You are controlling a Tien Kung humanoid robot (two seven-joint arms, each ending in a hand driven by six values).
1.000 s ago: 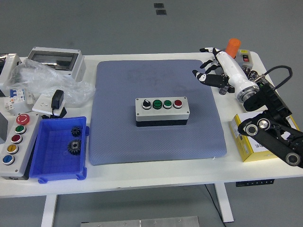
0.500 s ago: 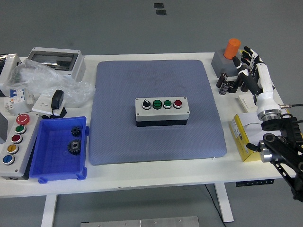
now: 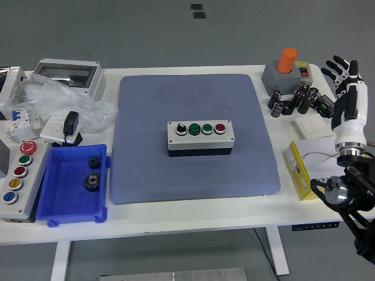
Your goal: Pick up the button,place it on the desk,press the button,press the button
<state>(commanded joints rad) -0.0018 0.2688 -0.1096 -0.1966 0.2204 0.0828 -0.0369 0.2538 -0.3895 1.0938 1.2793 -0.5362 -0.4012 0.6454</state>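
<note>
A grey button box (image 3: pixel 201 138) with a black knob, two green buttons and a red button (image 3: pixel 220 127) lies in the middle of the blue-grey mat (image 3: pixel 193 105). My right hand (image 3: pixel 344 73) is raised at the far right edge, well away from the box, fingers spread and empty. My left arm is out of view.
A blue bin (image 3: pixel 73 185) with two gears sits at the front left, beside a grey multi-button panel (image 3: pixel 17 178). A grey base with an orange cylinder (image 3: pixel 287 60), several dark capacitors (image 3: pixel 293 100) and a yellow box (image 3: pixel 304 171) stand at the right. A clear-lid enclosure (image 3: pixel 67 73) and plastic bags lie at the back left.
My right arm has swung from over the mat's back right corner out to the table's right edge, and the hand has turned upright with fingers spread.
</note>
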